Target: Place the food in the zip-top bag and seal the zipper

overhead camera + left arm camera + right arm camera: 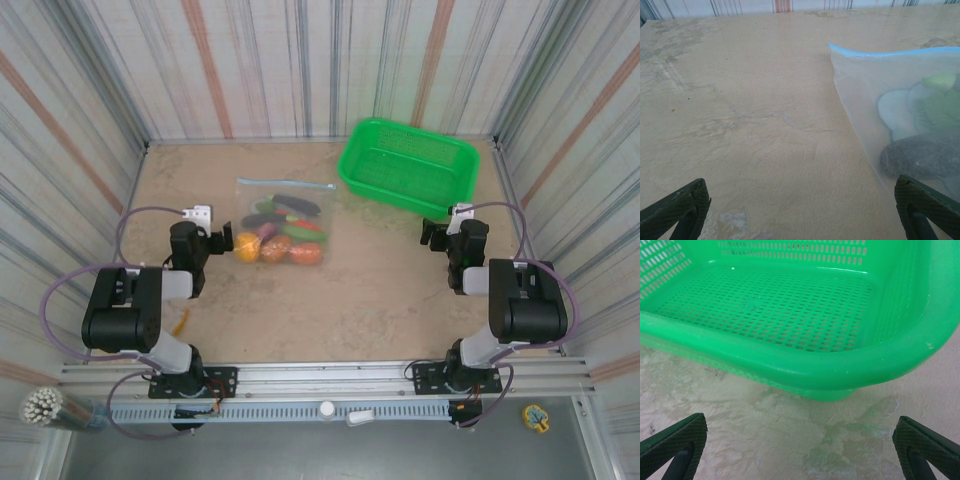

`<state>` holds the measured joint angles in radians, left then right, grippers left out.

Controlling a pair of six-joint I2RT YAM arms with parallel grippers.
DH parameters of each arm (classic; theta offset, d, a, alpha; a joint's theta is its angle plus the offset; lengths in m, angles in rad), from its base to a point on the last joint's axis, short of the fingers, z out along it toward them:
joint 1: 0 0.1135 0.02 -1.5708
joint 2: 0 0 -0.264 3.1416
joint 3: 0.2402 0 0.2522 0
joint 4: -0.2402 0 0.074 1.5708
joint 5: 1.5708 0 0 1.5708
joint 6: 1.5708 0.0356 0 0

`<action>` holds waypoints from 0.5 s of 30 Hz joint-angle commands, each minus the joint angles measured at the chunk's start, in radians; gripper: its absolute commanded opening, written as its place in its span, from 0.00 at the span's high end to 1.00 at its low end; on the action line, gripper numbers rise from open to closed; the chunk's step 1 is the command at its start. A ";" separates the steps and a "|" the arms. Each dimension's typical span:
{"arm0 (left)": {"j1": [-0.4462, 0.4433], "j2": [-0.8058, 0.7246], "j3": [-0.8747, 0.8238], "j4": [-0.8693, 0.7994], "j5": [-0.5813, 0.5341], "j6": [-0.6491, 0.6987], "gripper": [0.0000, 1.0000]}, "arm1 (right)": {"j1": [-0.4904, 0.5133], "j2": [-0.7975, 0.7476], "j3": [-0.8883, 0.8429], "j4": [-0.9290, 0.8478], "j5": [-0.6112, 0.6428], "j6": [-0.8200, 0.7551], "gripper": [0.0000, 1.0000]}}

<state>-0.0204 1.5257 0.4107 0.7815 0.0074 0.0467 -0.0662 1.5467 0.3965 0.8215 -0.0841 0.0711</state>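
I count one zip-top bag [250,197] in the middle of the table, with one zipper [285,184] along its far edge. There is one green mesh basket [408,160] at the far right. Inside the bag I make out three orange round pieces [276,249] in a row at the near edge, two dark eggplants [297,205] and at least two green pieces [300,232]. The rest overlap too much to count. I have one left gripper [228,239] and one right gripper [430,232].
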 commanded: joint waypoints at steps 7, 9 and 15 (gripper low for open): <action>-0.028 -0.018 -0.012 0.029 -0.048 0.030 0.01 | -0.007 0.004 0.008 -0.004 -0.013 0.009 0.01; -0.022 -0.018 -0.007 0.021 -0.036 0.029 0.01 | -0.003 0.003 0.009 -0.004 -0.010 0.008 0.01; -0.014 -0.016 -0.002 0.011 -0.016 0.026 0.01 | -0.005 0.005 0.011 -0.005 -0.010 0.008 0.01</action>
<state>-0.0402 1.5257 0.4103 0.7822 -0.0109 0.0563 -0.0662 1.5467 0.3965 0.8215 -0.0837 0.0711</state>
